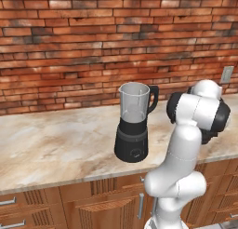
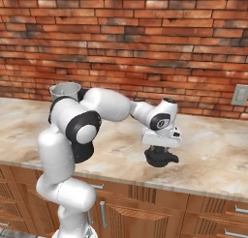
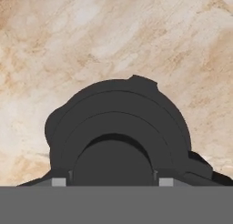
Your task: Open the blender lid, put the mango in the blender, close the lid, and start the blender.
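The blender stands on the marble counter with its clear jar open at the top; its rim peeks out behind my arm. The blender lid, black and domed, lies on the counter well to the right of the blender. My gripper points straight down onto it. In the hand view the lid lies right below, and my gripper has a finger against each side of the raised centre knob. The mango is out of view.
A brick wall runs behind the counter, with a wall outlet at the right. Wooden drawers and cabinet doors sit under the counter's front edge. The lid lies close to that edge.
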Robot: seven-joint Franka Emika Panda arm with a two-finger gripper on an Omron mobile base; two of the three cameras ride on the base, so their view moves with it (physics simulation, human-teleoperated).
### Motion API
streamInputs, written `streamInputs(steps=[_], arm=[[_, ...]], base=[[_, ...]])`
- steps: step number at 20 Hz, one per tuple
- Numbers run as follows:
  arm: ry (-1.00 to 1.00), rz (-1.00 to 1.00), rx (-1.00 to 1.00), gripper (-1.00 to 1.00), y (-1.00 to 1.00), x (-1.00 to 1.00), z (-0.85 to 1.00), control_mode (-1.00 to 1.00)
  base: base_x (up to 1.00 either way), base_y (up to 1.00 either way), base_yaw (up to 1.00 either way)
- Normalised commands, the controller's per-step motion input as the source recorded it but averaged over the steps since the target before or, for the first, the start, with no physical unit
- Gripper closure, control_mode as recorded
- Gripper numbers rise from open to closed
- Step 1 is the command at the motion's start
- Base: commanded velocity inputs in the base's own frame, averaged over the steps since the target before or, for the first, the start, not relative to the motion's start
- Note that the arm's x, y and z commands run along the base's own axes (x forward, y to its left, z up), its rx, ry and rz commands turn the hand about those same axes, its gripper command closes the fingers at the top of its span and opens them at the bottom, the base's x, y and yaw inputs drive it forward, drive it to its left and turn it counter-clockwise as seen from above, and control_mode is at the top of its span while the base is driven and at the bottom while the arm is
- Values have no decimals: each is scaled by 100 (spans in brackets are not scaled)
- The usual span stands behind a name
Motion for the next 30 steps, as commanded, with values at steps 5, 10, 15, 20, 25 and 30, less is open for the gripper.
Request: streamInputs(steps=[5, 10, 15, 20, 25, 30], arm=[[-11, 0, 0, 100, 21, -21, 28, -100], [-8, -1, 0, 100, 14, -16, 85, -100], [-4, -2, -4, 100, 16, -23, 100, -100], [-4, -1, -6, 100, 36, -30, 100, -100], [-1, -3, -7, 100, 61, -30, 100, -100], [0, -1, -4, 100, 55, -27, 97, -100]], base=[[0, 0, 0], [0, 0, 0], [0, 0, 0], [0, 0, 0], [0, 0, 0], [0, 0, 0]])
